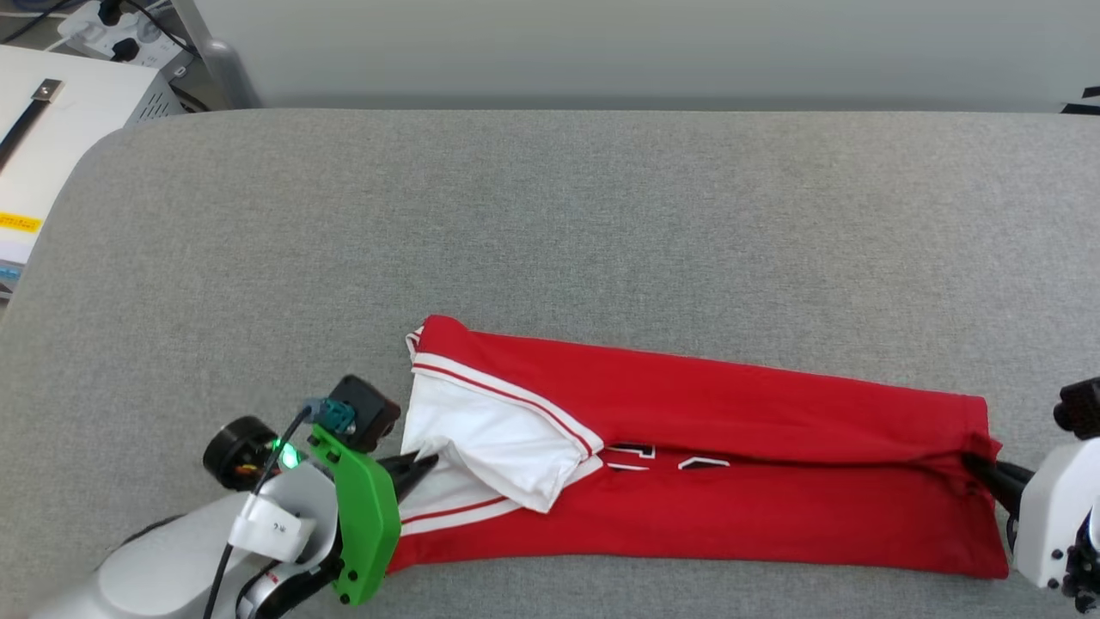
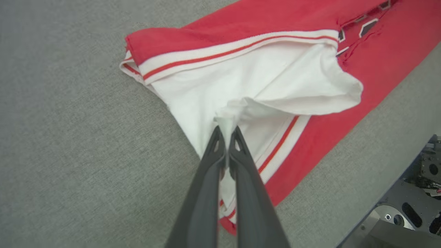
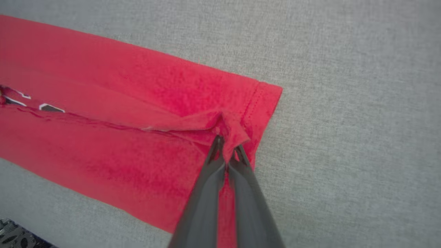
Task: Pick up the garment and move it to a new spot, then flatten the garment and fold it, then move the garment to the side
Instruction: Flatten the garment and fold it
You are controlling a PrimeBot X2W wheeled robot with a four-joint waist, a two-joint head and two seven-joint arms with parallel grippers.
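Note:
The garment (image 1: 730, 404) lies as a long red strip across the near part of the grey table, both long sides folded inward, with bits of black lettering showing at the seam. Its white sleeves with striped trim (image 2: 241, 72) are at the left end. My left gripper (image 1: 423, 468) is shut on a pinch of white sleeve fabric (image 2: 227, 120), seen up close as my left gripper (image 2: 226, 132). At the right end my right gripper (image 1: 975, 464) is shut on a fold of the red hem (image 3: 231, 131); the right wrist view shows my right gripper (image 3: 227, 143) with cloth bunched between its tips.
The grey cloth-covered table (image 1: 550, 223) stretches wide behind the garment. A white box (image 1: 60, 129) with cables stands beyond the table's far left corner. The table's near edge runs close under the garment (image 2: 389, 144).

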